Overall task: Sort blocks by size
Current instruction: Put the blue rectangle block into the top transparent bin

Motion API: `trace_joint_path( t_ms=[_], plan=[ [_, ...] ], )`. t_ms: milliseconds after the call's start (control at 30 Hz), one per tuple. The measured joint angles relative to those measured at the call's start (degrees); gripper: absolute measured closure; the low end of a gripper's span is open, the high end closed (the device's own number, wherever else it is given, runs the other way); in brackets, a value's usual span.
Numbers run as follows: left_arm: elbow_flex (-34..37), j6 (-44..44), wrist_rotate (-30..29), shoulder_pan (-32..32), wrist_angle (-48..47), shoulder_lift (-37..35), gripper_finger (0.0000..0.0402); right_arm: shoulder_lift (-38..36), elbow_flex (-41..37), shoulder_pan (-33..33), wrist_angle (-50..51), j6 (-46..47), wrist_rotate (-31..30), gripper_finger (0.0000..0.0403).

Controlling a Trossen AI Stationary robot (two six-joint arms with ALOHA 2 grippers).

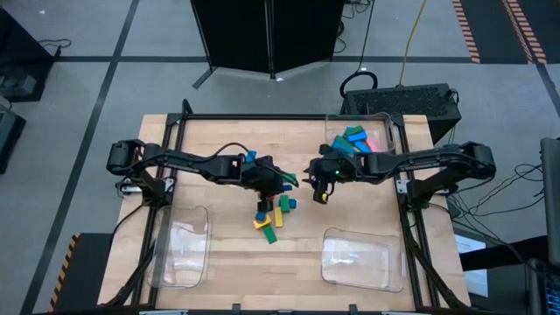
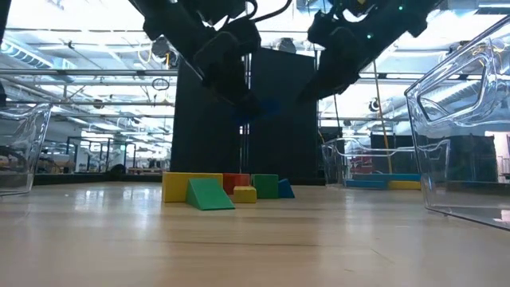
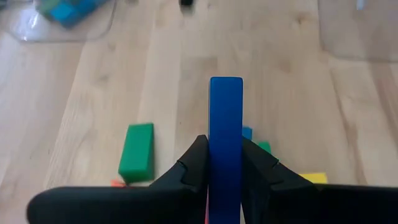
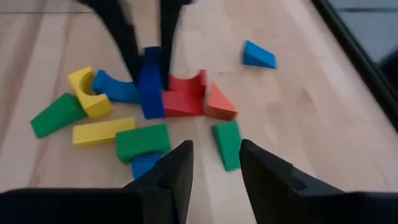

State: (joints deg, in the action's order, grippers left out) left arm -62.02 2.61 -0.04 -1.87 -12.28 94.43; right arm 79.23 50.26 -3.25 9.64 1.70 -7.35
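Mid-desk, loose blocks point(image 1: 273, 214) lay unsorted while the left gripper point(image 3: 225, 171) pinched a blue block point(image 3: 225, 137); the right gripper point(image 4: 214, 163) hovered spread, empty.

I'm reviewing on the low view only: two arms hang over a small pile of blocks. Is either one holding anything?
Observer: Yes. The left gripper is shut on a long blue block, standing on end between its fingers.
Operator: And the right one?
Observer: The right gripper is open and empty, above the pile.
Operator: Any blocks sorted yet?
Observer: The high view shows several blocks in the far tray on the right; the two near trays look empty.
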Motion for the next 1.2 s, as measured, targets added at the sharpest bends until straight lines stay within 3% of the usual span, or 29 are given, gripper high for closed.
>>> trace_joint_path(
  t_ms=[367,1200],
  plan=[
    [0.0,1.2,0.1,-1.4,2.9,0.0,0.0348,3.1,0.0,0.7,-6.0,-3.3,7.5,0.0249],
    [0.2,2.5,0.5,-2.0,3.1,0.0,0.0348,5.6,-0.1,1.2,-11.7,-5.6,3.2,0.0236]
  ],
)
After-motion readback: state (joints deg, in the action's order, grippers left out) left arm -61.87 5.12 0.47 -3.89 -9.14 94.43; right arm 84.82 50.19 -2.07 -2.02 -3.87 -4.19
